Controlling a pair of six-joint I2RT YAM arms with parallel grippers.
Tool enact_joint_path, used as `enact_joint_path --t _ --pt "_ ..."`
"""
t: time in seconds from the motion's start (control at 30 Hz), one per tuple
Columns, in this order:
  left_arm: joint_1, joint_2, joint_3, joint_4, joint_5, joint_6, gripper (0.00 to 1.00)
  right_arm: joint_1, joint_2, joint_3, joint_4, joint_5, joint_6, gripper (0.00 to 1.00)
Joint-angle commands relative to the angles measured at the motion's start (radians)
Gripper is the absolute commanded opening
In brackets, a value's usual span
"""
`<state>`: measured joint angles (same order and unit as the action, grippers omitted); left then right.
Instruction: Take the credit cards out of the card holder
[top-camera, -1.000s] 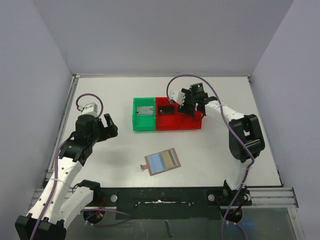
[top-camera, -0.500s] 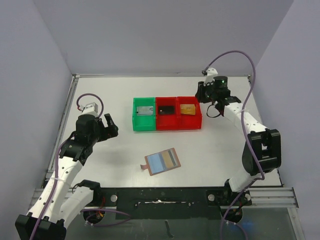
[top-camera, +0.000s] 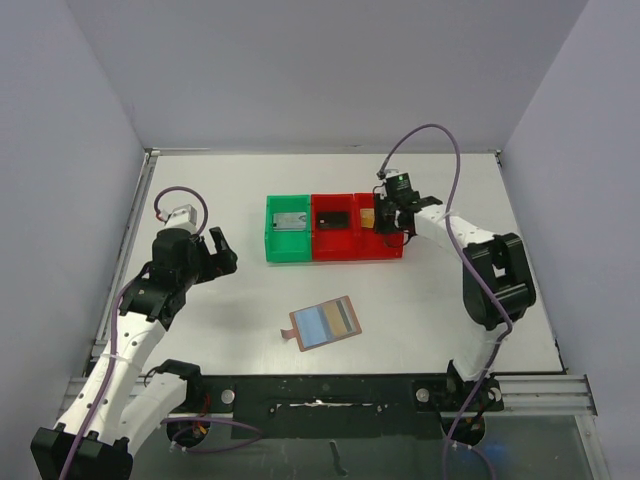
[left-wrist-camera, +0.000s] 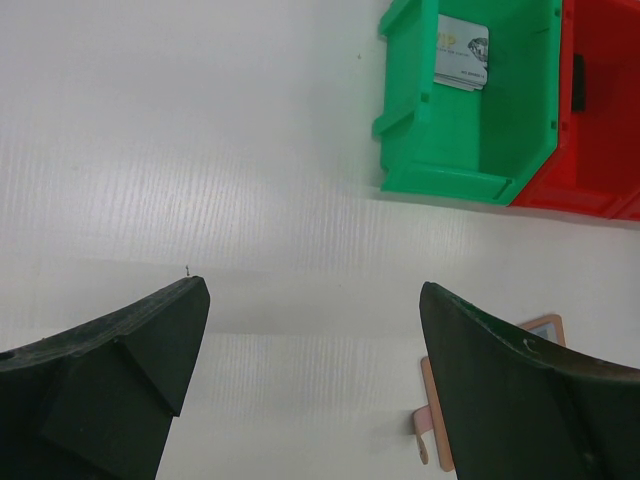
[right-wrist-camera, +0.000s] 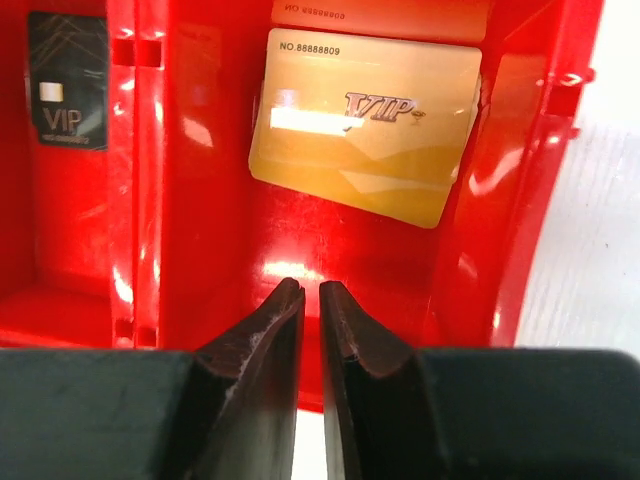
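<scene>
White table (top-camera: 430, 300), red bin (right-wrist-camera: 510, 150) w/ gold card (right-wrist-camera: 365, 140) "VIP", "NO.88888809"

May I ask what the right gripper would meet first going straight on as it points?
Probably the floor of the right-hand red bin, just short of the gold card; depth is hard to judge.

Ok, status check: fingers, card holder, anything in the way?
Left fingers open, hovering left of green bin. Right fingers nearly shut, empty, above gold card in red bin. Card holder open flat on table, nothing blocking it.
</scene>
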<state>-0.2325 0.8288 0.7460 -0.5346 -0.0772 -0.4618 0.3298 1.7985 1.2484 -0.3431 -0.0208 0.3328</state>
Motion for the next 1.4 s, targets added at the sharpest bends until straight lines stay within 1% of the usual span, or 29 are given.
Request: enact_joint_path --t 0.0,0.53,0.77,0.87,0.9,0.97,1.0,1.03,1.07,1.13,1.17,1.2,1.23,1.27,1.37 --pt "0.006 -0.007 0.009 0.051 0.008 0.012 0.87 0.023 0.055 0.072 -0.017 0.107 0.029 0.14" --pt "0.010 -0.005 0.010 0.053 0.009 0.014 0.87 0.056 0.224 0.222 -0.016 0.283 0.028 0.16" --pt "0.010 -0.005 0.009 0.051 0.005 0.014 0.86 0.063 0.215 0.253 -0.024 0.288 0.020 0.17" --pt "0.010 0.000 0.009 0.051 0.006 0.014 0.87 0.071 0.167 0.244 -0.038 0.268 0.017 0.20" --pt "0.010 0.002 0.009 0.052 0.008 0.014 0.87 0.075 0.144 0.241 -0.043 0.262 0.018 0.23" --pt "0.010 0.005 0.009 0.054 0.013 0.014 0.87 0.081 0.084 0.220 -0.043 0.263 0.025 0.36" --pt "0.010 0.007 0.010 0.054 0.018 0.015 0.87 0.085 0.046 0.193 -0.037 0.284 0.038 0.53" --pt "0.010 0.007 0.010 0.051 0.022 0.016 0.87 0.089 0.005 0.166 -0.022 0.305 0.044 0.61" --pt "0.009 0.004 0.012 0.048 0.031 0.014 0.87 0.097 -0.046 0.128 0.001 0.327 0.048 0.68" --pt "0.007 -0.008 0.007 0.048 0.044 0.010 0.87 0.116 -0.147 0.049 0.050 0.360 0.060 0.73" --pt "0.006 -0.017 0.005 0.051 0.050 0.005 0.87 0.124 -0.199 0.008 0.072 0.362 0.069 0.80" --pt "0.006 -0.026 0.000 0.055 0.057 0.002 0.87 0.127 -0.247 -0.031 0.096 0.353 0.080 0.92" --pt "0.005 -0.036 -0.004 0.061 0.070 0.000 0.87 0.128 -0.310 -0.072 0.119 0.338 0.099 1.00" --pt "0.004 -0.044 -0.011 0.069 0.087 -0.001 0.86 0.126 -0.354 -0.108 0.135 0.323 0.124 0.98" --pt "0.003 -0.053 -0.022 0.085 0.138 -0.014 0.87 0.121 -0.468 -0.232 0.197 0.240 0.197 0.98"
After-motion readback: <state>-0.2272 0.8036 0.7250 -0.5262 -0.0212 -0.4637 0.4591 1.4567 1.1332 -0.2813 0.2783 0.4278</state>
